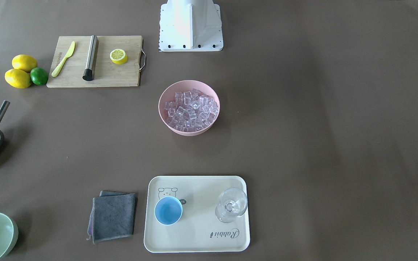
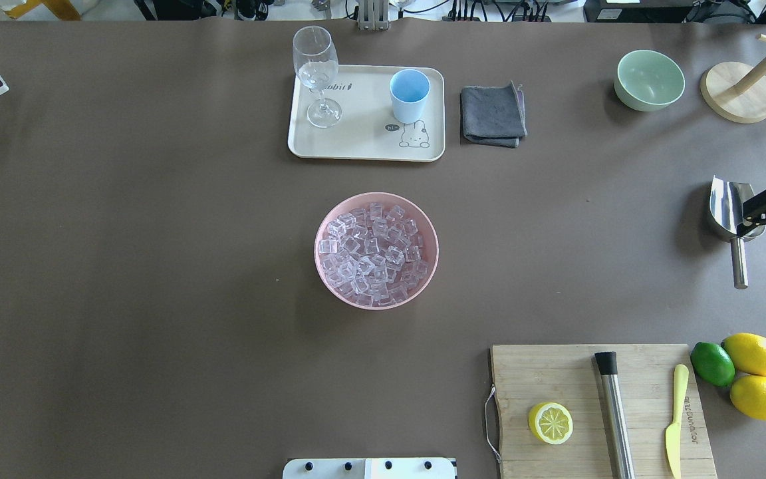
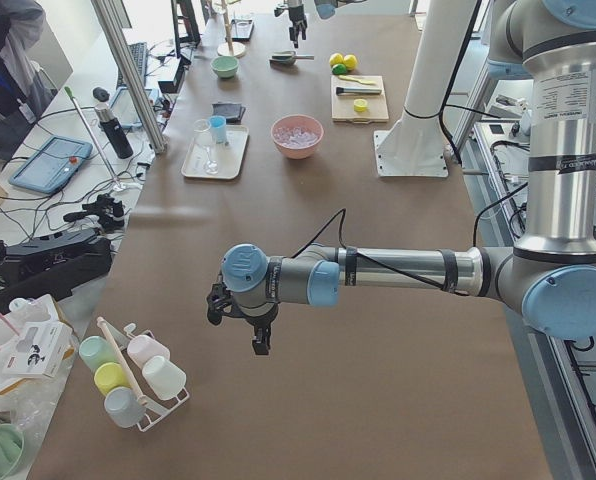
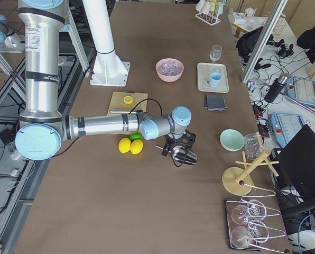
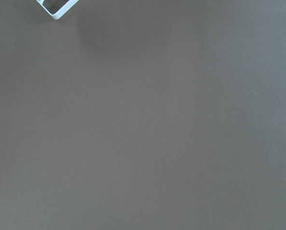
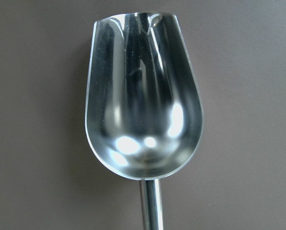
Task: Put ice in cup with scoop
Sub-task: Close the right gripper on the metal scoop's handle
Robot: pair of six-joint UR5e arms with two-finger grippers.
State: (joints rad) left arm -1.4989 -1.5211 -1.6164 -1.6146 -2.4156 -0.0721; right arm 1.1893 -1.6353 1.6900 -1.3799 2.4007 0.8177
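Near the scoop: You have two lemons [image 2: 753, 353] and a lime [image 2: 712, 363] bunched together on the robot's side of the handle. A pale green bowl [image 2: 649, 80] and a wooden stand [image 2: 737, 100] sit on the far side.
Cutting board [image 2: 556, 372]: It lies beside the fruit and carries a half lemon [image 2: 550, 422], a steel cylinder with a black tip [image 2: 616, 419] and a yellow knife [image 2: 675, 419].
Tray [image 2: 356, 143]: You'll see a wine glass [image 2: 316, 66] standing on it, well apart from the cup. A folded grey cloth [image 2: 493, 114] lies just beside the tray on the cup's side.
Scoop [image 6: 143, 110]: It lies on the table at the robot's far right, well apart from the pink bowl. It is polished steel, trough facing up, with its open mouth pointing away from the robot and its straight handle pointing back toward it.
Ice [image 2: 373, 253]: Clear cubes are heaped in the pink bowl [image 1: 191, 131] at mid-table.
Cup [image 2: 409, 93]: It stands upright on the tray beyond the bowl, light blue inside.
Right gripper [image 4: 182, 148]: It hangs over the scoop where bowl meets handle, partly hiding it from overhead. Its jaws look spread and are holding nothing.
Left gripper [image 3: 240, 325]: It hovers over bare table at the robot's left end. You cannot tell from here how its jaws stand.
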